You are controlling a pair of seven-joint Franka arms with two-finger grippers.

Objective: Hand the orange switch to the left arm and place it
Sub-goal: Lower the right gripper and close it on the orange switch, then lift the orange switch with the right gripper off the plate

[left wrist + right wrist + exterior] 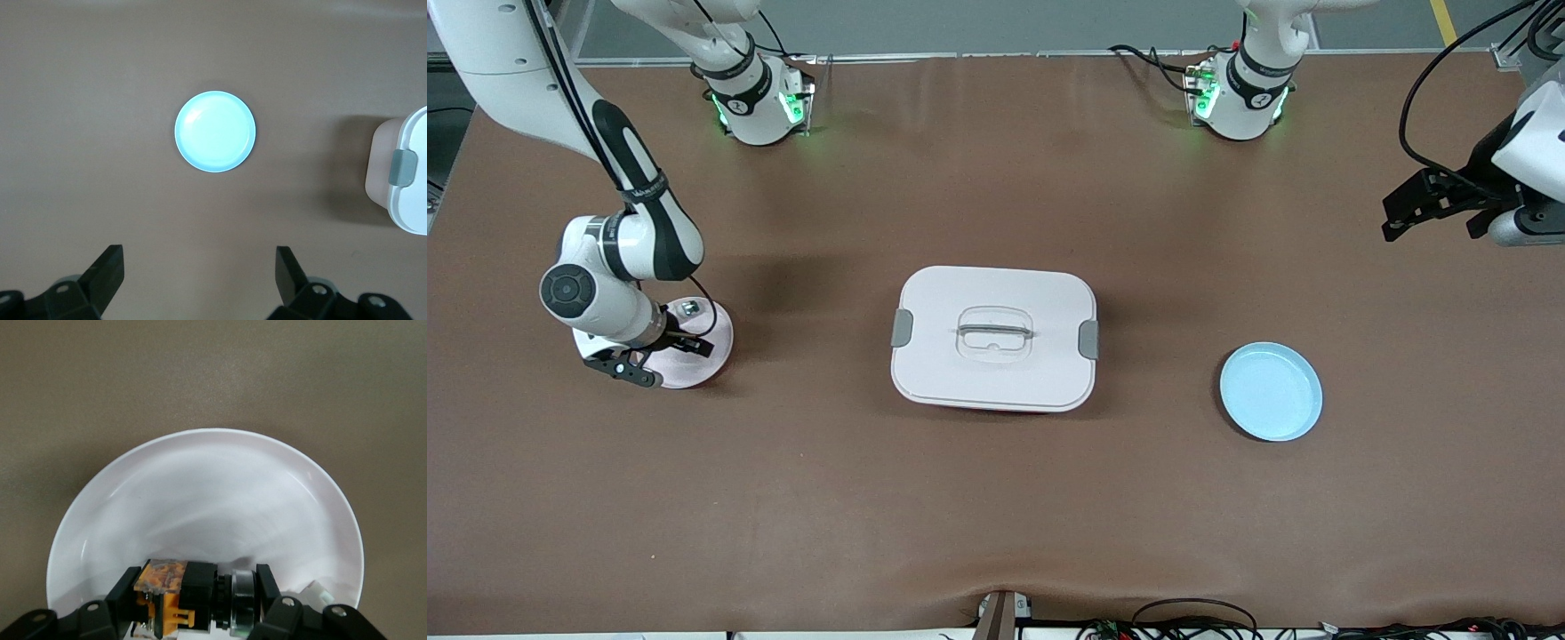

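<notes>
Orange switch: the orange switch [175, 597] lies in the pink plate [716, 342], at the right arm's end of the counter [996, 498]. It is between the two fingers of the right gripper [193, 590], which are closed on its black and orange body.
Right gripper: low over the pink plate, holding the switch; the switch seems not yet lifted off the plate.
Other piece: a small white and silver piece [319, 592] is in the same plate, just beside the gripper.
Step in hand: I judge this to be the pick, the first part of the transfer.
Next move: the right arm should lift straight up and carry the switch toward the left arm, going high over or around the box [994, 338], so the handover can happen.
Box: white, lid on, latches closed, in the middle of the counter between the two plates; its contents are not visible.
Blue plate: the blue plate [1270, 391] is near the left arm's end, and nothing is in it.
Left gripper: the left gripper [200, 277] waits high over its end of the counter, fingers wide apart, holding nothing.
</notes>
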